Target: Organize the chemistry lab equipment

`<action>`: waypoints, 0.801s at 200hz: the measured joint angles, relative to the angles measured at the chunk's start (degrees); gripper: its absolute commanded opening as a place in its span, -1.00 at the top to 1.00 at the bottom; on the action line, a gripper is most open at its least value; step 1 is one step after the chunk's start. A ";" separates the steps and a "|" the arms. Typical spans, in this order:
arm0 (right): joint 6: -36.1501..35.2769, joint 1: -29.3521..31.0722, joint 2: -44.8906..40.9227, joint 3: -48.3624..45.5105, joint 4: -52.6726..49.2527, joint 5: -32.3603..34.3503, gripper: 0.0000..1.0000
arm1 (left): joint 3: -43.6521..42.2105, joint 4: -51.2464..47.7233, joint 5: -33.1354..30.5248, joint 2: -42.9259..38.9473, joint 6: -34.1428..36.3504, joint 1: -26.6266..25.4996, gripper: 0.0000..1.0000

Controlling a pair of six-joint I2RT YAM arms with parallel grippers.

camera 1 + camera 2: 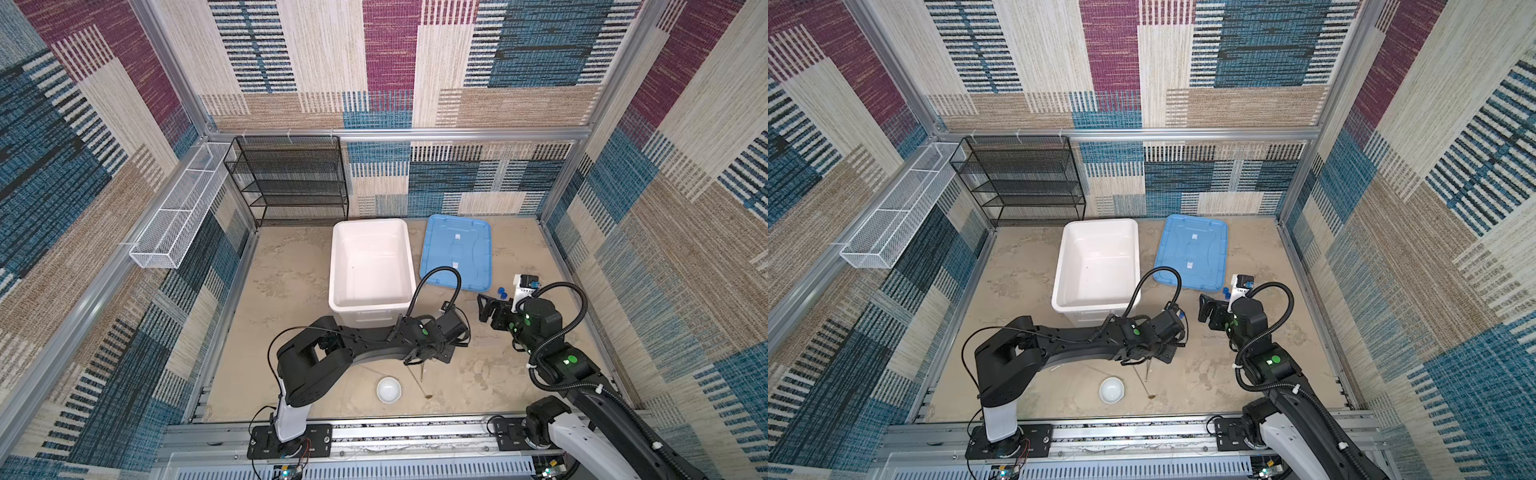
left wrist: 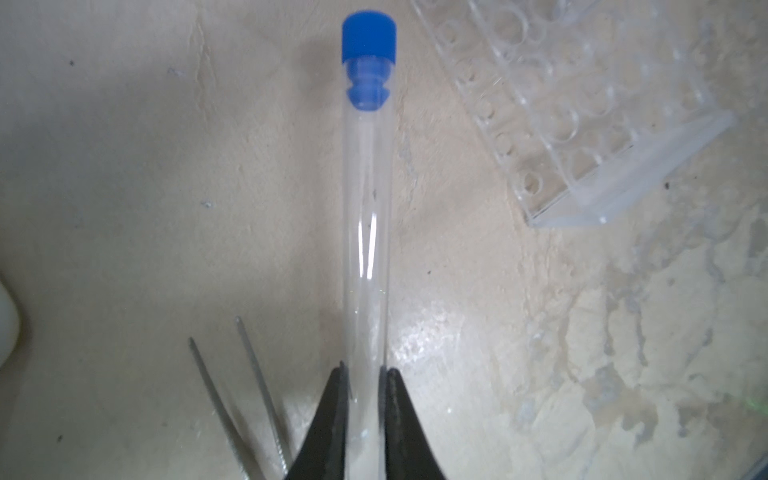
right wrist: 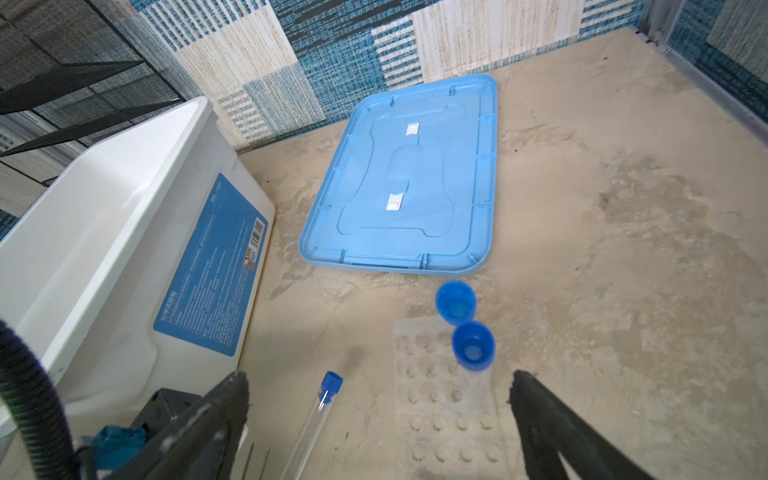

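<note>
The black left arm [image 1: 357,353] and right arm [image 1: 582,370] are showing green dots [image 1: 572,358], white base segments [image 1: 291,419] and looping ribbed cables [image 1: 561,284].

Plenty of bare tabletop [image 1: 286,299] left of the white tub [image 1: 345,257], easy passage there. Tub and blue lid [image 1: 457,249] leave just a narrow lane between them. Nearer us, the tube rack [image 3: 440,419] carries two capped tubes [image 3: 473,348] standing tall, and the held tube [image 3: 318,409] in the left gripper [image 2: 365,370] is to the left of it. Tweezers [image 2: 258,382] lie just beside those fingers.
</note>
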 measured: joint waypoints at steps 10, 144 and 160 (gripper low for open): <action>-0.13 0.00 0.28 0.13 0.13 -1.53 -0.99 | -1.36 2.05 0.57 -0.79 0.20 0.00 0.73; 1.31 -2.23 20.41 17.86 -6.23 -25.88 -0.54 | -23.32 31.87 0.55 -18.32 8.90 -0.11 0.74; 1.09 -1.97 21.79 17.88 -6.29 -27.28 -0.44 | -24.20 32.85 -0.57 -19.12 9.49 -0.11 0.74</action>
